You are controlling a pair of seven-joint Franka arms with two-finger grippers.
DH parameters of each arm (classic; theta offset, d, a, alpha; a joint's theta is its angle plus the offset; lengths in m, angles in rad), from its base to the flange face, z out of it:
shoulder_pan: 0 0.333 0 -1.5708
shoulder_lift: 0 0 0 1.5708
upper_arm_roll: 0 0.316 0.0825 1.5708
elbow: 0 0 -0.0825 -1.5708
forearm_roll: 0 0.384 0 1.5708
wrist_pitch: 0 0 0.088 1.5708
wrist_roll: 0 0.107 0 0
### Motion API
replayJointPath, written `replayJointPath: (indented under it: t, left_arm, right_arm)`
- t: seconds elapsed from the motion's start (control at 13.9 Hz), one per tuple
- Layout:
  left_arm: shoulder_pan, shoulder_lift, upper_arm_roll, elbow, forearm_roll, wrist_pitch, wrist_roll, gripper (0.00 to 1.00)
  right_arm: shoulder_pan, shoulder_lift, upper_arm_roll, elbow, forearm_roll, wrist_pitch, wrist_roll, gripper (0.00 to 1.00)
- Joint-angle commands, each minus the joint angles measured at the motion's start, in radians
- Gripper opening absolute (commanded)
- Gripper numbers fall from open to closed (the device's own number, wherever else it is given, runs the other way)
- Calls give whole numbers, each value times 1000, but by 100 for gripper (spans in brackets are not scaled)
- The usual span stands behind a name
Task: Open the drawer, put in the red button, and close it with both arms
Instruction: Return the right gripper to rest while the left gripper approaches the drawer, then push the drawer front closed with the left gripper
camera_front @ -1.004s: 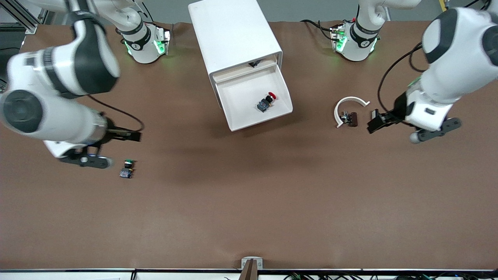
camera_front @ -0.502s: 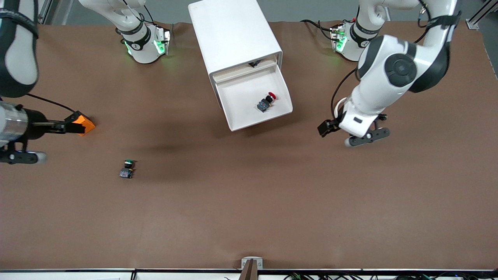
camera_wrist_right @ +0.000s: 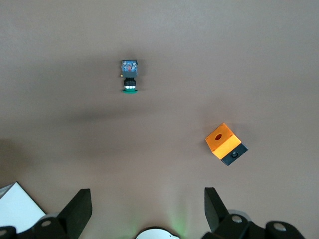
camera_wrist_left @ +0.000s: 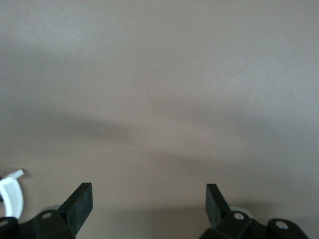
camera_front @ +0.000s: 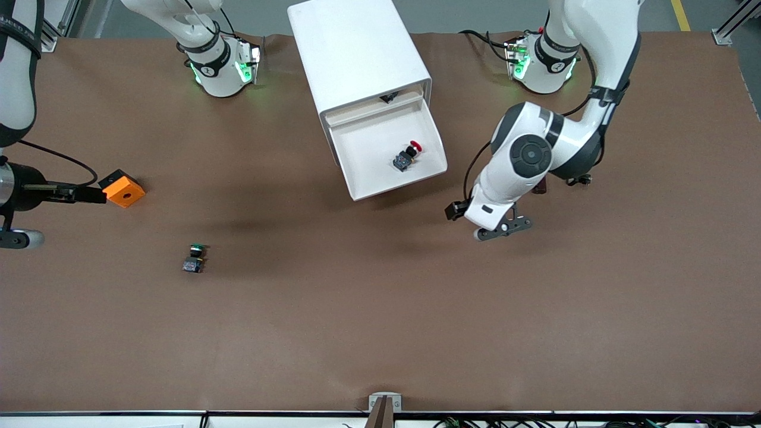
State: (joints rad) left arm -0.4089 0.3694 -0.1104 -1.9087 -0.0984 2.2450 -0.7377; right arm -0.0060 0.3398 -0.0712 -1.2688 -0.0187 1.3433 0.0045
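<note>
The red button (camera_front: 409, 155) already lies on its side in the open drawer (camera_front: 397, 183), toward the corner at the left arm's end, so in my judgement only the closing is not yet done.

The left gripper (camera_front: 456, 210) hangs over bare bench (camera_front: 380, 309), just beside the drawer's front corner. Its wrist view shows the fingers (camera_wrist_left: 79, 203) spread wide with nothing between them, and a white curved piece (camera_wrist_left: 12, 192) at the edge. The right gripper (camera_front: 83, 194) is over the bench at the right arm's end, well apart from the drawer. It is also spread and empty, near an orange block (camera_front: 123, 189).

Possible trouble:
- The two arms stand at very unequal reach. If the left one pushes first or harder, the drawer may skew and jam. The cabinet (camera_front: 357, 53), which sits at an angle on the bench, may also slide or turn instead of taking the drawer in.
- A spread finger may hook the drawer's rim or dip inside and strike the button.
- A sharp shove may make the button roll or tumble toward the back, where it could foul the closing.
- On its way over, the right arm passes the orange block and the green button (camera_front: 193, 258), which lies nearer the camera. A low sweep may knock either one.
</note>
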Motion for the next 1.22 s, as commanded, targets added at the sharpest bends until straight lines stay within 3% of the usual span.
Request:
replayJointPath:
  t: [0.0, 0.36, 0.65, 1.15]
  left_arm:
    - [-11, 17, -17, 8, 6, 5, -43, 100]
    - [-17, 37, -90, -1, -67, -4, -60, 100]
    - [-18, 25, -162, -12, -67, -74, -155, 100]
    - [-18, 17, -278, -12, -67, -205, -238, 100]
  right_arm:
    - [-6, -12, 13, 13, -18, -12, 5, 100]
    - [-6, -59, 14, 5, -18, -33, 19, 100]
    - [-42, -129, 14, -4, 42, -33, 11, 100]
    - [-42, -272, 18, -127, 36, 9, 12, 100]
